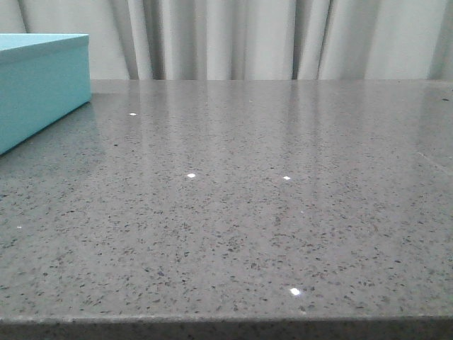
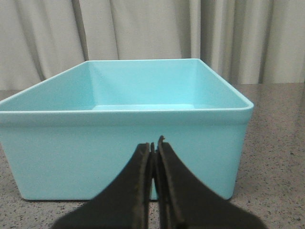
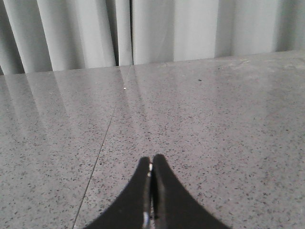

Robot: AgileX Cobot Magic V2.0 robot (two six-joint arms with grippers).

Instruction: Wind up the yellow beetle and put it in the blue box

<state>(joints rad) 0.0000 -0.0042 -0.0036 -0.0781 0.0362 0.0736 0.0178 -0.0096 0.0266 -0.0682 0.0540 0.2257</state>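
The blue box (image 1: 39, 85) stands at the far left of the grey table in the front view. In the left wrist view it (image 2: 124, 157) shows as an open, empty turquoise bin right in front of my left gripper (image 2: 155, 145), which is shut and empty, a short way from its near wall. My right gripper (image 3: 151, 162) is shut and empty, low over bare table. The yellow beetle is out of view in all frames. Neither gripper shows in the front view.
The speckled grey tabletop (image 1: 233, 198) stretches to a pale curtain (image 1: 269, 39) at the back. Its front edge (image 1: 226, 320) runs along the bottom of the front view. A thin seam (image 3: 102, 148) crosses the table in the right wrist view.
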